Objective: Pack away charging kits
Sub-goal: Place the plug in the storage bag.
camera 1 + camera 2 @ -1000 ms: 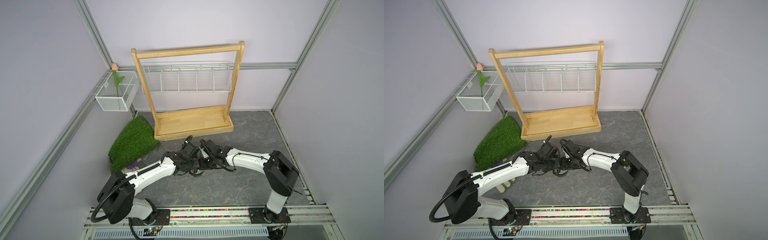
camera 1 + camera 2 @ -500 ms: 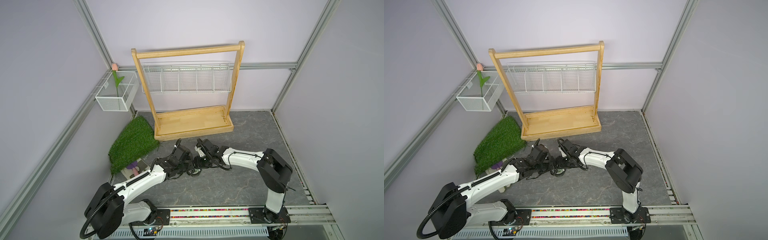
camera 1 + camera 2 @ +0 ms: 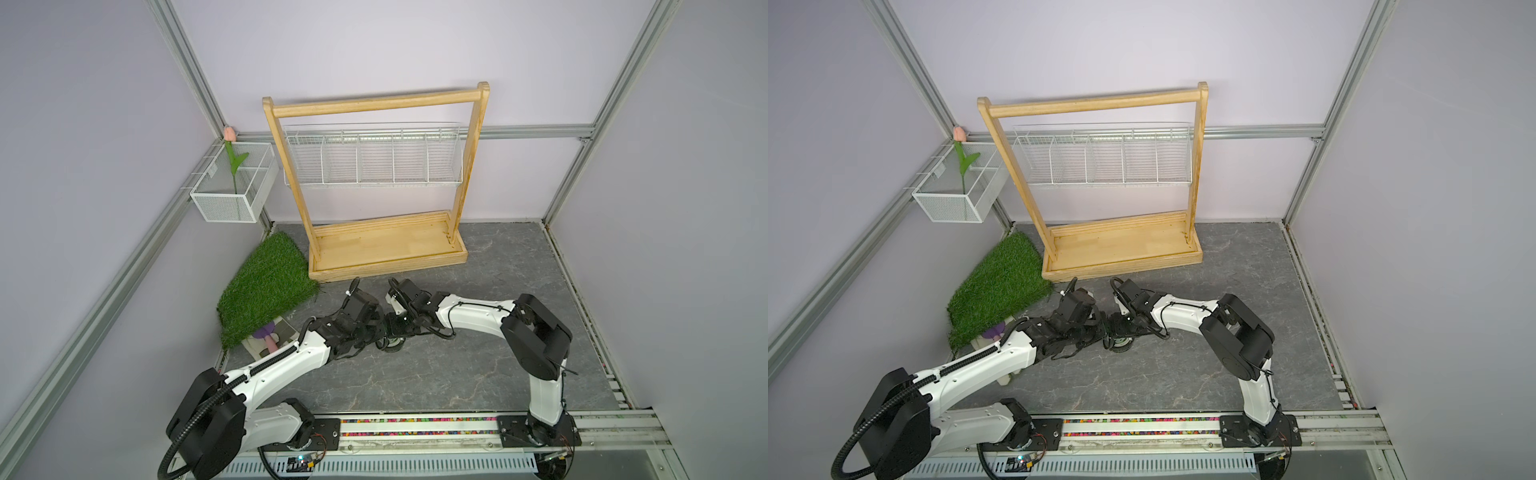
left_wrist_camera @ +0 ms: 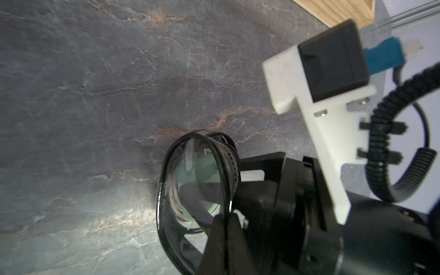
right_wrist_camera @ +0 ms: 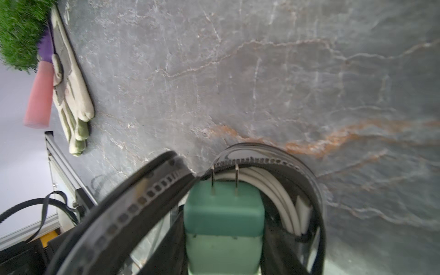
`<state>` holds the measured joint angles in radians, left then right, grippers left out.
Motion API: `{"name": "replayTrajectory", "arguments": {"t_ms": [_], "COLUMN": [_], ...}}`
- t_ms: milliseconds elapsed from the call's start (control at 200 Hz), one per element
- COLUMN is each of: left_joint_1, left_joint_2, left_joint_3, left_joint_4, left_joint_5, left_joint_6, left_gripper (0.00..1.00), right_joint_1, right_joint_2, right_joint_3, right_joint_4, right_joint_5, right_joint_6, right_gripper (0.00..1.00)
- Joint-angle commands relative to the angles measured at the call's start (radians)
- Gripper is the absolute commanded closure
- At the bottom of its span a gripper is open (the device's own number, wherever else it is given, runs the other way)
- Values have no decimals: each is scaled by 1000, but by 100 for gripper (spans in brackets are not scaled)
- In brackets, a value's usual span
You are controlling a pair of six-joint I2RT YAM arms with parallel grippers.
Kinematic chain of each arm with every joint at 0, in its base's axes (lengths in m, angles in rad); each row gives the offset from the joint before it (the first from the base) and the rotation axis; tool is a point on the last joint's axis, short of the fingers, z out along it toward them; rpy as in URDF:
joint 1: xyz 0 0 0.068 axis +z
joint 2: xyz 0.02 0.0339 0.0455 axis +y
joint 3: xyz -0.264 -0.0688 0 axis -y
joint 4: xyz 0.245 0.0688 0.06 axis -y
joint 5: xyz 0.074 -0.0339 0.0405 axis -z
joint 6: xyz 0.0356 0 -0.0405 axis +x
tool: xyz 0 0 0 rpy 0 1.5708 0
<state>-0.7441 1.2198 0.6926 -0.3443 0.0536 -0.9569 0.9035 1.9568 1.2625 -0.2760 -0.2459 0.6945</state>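
Observation:
A clear oval pouch with a black zip rim (image 4: 164, 190) stands on edge on the grey table, mid-table in both top views (image 3: 392, 344) (image 3: 1120, 343). My left gripper (image 4: 225, 217) is shut on the pouch's rim. My right gripper (image 5: 223, 240) reaches into the pouch mouth (image 5: 133, 202), shut on the mint-green charger block (image 5: 223, 209), whose prongs point into the pouch. The white cable coil (image 5: 283, 197) lies inside the pouch beside the block. In the top views the two grippers (image 3: 376, 330) (image 3: 397, 324) meet over the pouch.
A wooden rack (image 3: 386, 249) with a wire basket stands behind the grippers. A grass mat (image 3: 266, 291) lies at the left, with a glove (image 5: 71, 95) and a pink-handled tool (image 5: 39, 95) beside it. A white mesh box (image 3: 232, 187) hangs on the left wall.
My right gripper has shifted a little to the left, and the left arm has drawn back toward its base. Both grips are unchanged.

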Motion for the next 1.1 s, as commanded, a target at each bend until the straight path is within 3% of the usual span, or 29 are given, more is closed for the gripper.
{"name": "replayTrajectory", "arguments": {"t_ms": [0, 75, 185, 280, 685, 900, 1095], "left_joint_1": [2, 2, 2, 2, 2, 0, -16], "left_joint_2": [12, 24, 52, 79, 119, 222, 307], "left_joint_3": [16, 28, 56, 73, 132, 219, 298], "left_joint_4": [19, -10, -53, -64, -113, -175, -211], "left_joint_5": [1, -11, -17, -12, -21, -3, 3], "left_joint_6": [-4, -5, 15, 32, 85, 123, 145], "left_gripper": [100, 100, 100, 100, 100, 100, 100], "right_joint_1": [18, 19, 19, 18, -35, -108, -133], "right_joint_2": [-6, -24, -58, -91, -224, -311, -291], "right_joint_3": [23, 21, 11, -6, -99, -201, -270], "right_joint_4": [-63, -77, -84, -66, -53, -14, 59], "right_joint_5": [27, 43, 56, 53, 15, 21, -7], "right_joint_6": [-24, -27, -24, -16, -29, -50, -64], "right_gripper": [65, 65, 44, 39, 45, 51, 55]}}
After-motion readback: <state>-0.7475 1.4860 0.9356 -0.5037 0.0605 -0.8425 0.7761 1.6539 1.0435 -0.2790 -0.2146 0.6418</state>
